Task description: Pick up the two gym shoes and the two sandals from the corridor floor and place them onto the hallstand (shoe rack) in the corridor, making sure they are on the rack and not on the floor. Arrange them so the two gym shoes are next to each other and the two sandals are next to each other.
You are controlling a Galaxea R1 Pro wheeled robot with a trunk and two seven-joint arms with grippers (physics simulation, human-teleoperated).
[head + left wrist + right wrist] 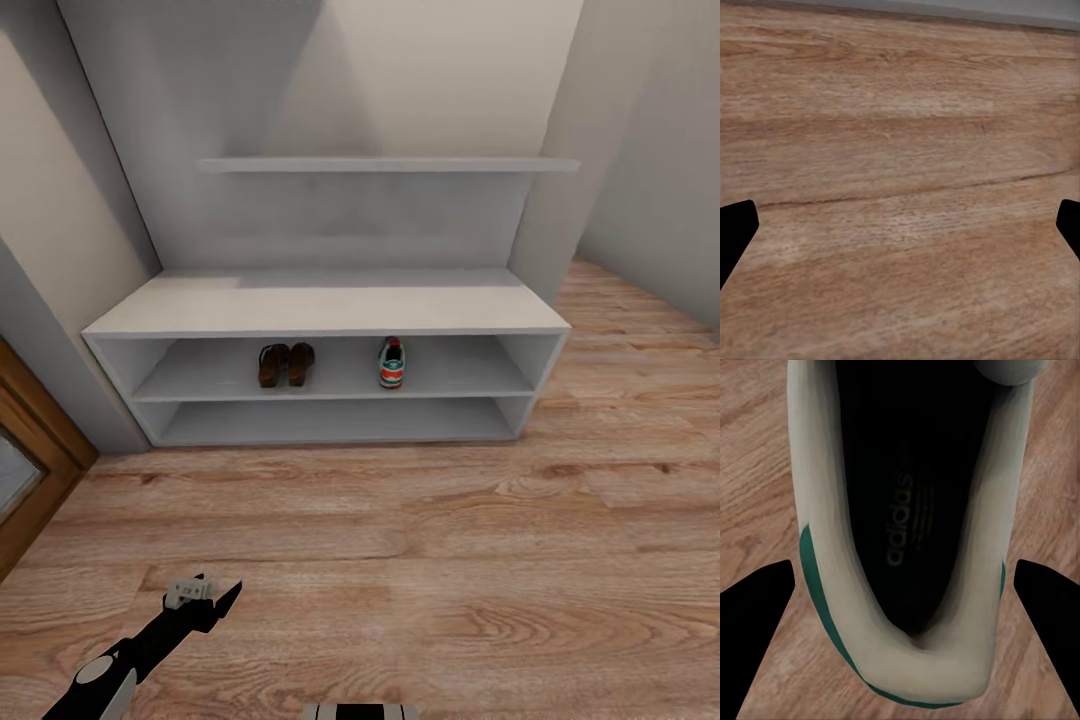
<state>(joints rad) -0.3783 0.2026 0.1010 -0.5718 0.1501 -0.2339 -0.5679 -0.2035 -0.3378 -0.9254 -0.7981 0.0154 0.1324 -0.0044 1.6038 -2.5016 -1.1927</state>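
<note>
The pale grey hallstand point(320, 308) stands against the wall ahead. On its upper open shelf the two sandals point(286, 364) sit side by side, and one gym shoe point(391, 362) stands a little to their right, heel toward me. The other gym shoe point(907, 532) appears from above in the right wrist view, its heel between the fingers of my right gripper point(906, 585), which stand open around it over the corridor floor point(750, 472). My left gripper point(212, 590) hangs open over bare floor point(900, 150) at the lower left, with nothing between its fingers point(736, 225).
A long wall shelf point(390, 165) hangs above the hallstand. A wooden door frame point(30, 450) borders the left side. Wood plank floor point(450, 560) stretches between me and the rack, and the corridor opens to the right.
</note>
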